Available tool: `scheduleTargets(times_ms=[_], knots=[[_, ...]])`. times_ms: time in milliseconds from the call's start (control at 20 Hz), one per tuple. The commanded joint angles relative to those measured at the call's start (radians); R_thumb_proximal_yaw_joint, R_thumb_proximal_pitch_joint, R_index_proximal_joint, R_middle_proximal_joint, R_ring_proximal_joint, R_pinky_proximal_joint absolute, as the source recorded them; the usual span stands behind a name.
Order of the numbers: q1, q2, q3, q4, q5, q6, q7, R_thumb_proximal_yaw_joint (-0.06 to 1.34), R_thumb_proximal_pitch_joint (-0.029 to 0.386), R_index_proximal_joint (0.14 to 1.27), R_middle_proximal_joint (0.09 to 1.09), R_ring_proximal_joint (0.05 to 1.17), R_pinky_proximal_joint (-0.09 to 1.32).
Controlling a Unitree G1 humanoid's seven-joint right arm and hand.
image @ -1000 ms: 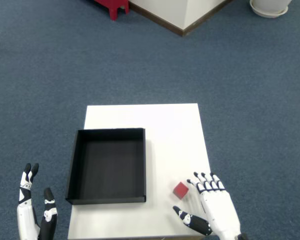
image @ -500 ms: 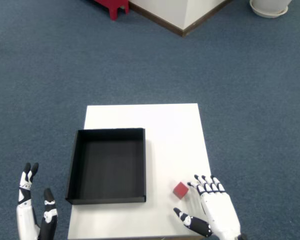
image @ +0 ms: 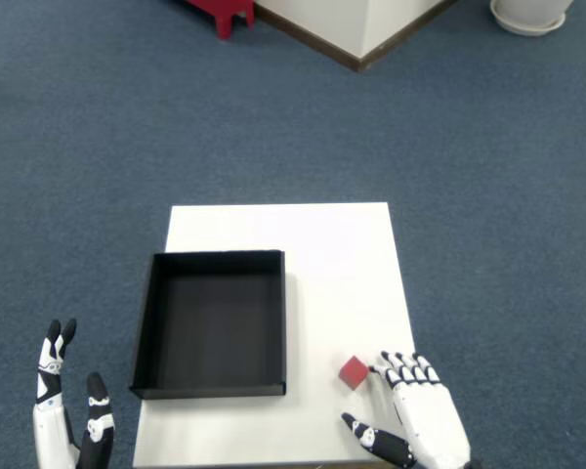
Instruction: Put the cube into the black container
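The cube (image: 353, 371) sits near the surface's (image: 322, 244) near-right corner, just right of the container (image: 213, 391). With the fingers (image: 402, 368) right beside it, a clumsy closing could nudge it toward the edge or away. The right hand (image: 417, 420) is spread, grasping nothing; fingertip contact with the cube is unclear.

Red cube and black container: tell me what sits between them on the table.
Nothing. In the head view, only a bare strip of white table separates the red cube from the black container. The right hand is on the cube's other side.
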Motion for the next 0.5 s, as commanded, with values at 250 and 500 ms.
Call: scheduleTargets(times_ms=[250,500], knots=[[-0.035,-0.012,-0.038,0.011,0.056,0.039,0.064,0.43,-0.009,0.43,0.18,0.18,-0.03],[-0.062,-0.006,-0.052,0.011,0.071,0.05,0.1,0.41,-0.008,0.43,0.17,0.17,-0.03]])
